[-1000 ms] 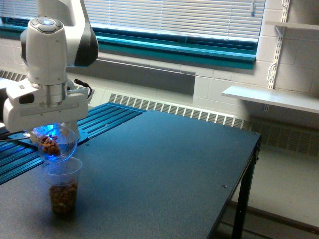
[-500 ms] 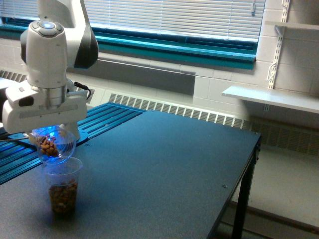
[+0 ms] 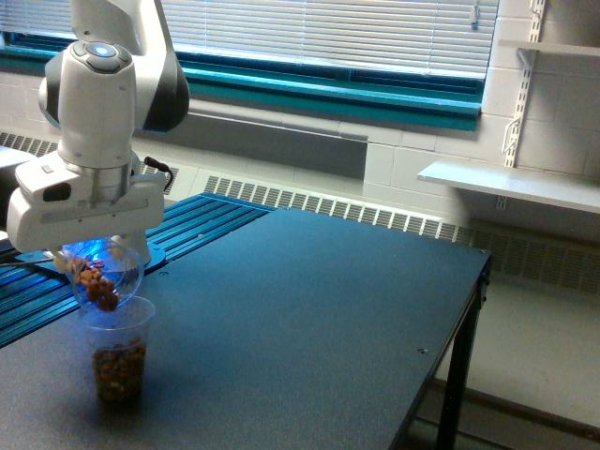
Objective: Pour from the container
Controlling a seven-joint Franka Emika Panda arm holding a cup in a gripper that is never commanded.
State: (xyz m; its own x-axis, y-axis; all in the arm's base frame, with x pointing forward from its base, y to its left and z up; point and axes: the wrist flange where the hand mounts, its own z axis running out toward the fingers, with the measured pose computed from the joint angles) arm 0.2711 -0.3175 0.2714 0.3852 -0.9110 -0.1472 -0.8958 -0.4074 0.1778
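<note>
Item: dark tabletop [image 3: 309, 319], exterior view. Far edge and the edge on the view's right are both seen, meeting at a corner w/ one black leg [image 3: 457, 375] below. Most of the surface is bare; wide open room is left toward the view's right and centre. All items are crowded at the near corner on the view's left. A blue ribbed panel [image 3: 56, 272] is laid along that side, behind the cups.

Item: Panda arm [image 3: 98, 112], white w/ black joint, is hung over that corner; a blue light is lit on its top cap.

Item: gripper [image 3: 94, 258], largely hidden under its white housing. Fingers are not made out, so their spread cannot be told; the container is carried beneath it.

Item: container [image 3: 105, 277], small clear smooth cup. Held tipped, mouth turned down toward the second cup, directly above its rim and very near it; touching or apart cannot be told. Brown nut-like pieces [image 3: 98, 286] are seen inside, gathered at the lower side. Blue glow is cast on its upper wall.

Item: receiving cup [image 3: 118, 352], clear, tapered, upright on the table. Approx. lower half is filled w/ same brown pieces.

Surroundings: window blinds [image 3: 319, 33], teal sill [image 3: 328, 94], radiator grille [image 3: 319, 206], white wall shelf [image 3: 511, 183] at the view's right.

Labels/writing: none legible on any item.
</note>
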